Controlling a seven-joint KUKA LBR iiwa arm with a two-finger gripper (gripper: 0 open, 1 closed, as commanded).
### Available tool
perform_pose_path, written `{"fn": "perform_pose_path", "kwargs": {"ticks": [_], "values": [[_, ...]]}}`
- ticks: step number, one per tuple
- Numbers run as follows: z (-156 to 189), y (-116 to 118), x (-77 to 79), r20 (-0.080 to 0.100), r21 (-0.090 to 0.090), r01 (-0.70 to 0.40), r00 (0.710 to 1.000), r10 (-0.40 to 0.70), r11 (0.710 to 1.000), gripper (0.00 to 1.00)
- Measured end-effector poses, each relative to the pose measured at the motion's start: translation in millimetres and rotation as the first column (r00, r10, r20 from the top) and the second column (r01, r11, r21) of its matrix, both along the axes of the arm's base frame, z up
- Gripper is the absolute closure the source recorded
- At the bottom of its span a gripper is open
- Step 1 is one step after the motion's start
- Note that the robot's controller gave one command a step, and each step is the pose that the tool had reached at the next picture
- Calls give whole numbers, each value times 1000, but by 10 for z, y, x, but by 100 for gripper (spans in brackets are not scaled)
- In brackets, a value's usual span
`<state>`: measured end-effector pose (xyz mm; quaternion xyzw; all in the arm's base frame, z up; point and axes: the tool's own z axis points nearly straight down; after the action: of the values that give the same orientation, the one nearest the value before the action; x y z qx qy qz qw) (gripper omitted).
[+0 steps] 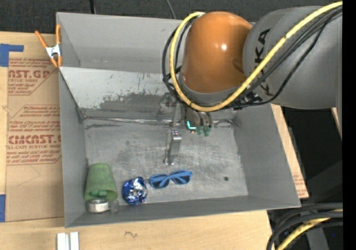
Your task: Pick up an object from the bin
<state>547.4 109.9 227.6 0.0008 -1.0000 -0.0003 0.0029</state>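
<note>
**Sunglasses (171, 178) lie just in front of the gripper (170, 157)**

Camera view: The blue sunglasses lie flat on the floor of the grey bin (72, 126), close to the near wall. Their long side runs left to right, and the right end tips a little toward the far side. The gripper hangs just past them on the far side, over bare floor in the middle of the bin. It is not touching them, and it holds nothing I can see. I cannot tell if it is open or closed.

The grey arm (300, 54) comes in from the right. Its round orange cover (214, 51) sits over the gripper, which points down.

Left of the sunglasses, just beside them, is a shiny blue ball (134, 190). A green soft thing (100, 182) lies in the near left corner.
</note>
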Motion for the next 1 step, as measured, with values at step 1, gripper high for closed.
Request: {"fn": "perform_pose_path", "kwargs": {"ticks": [1], "values": [[-1546, -400, -551, 21, -1, -232, 973, 232, 973, 0]]}}
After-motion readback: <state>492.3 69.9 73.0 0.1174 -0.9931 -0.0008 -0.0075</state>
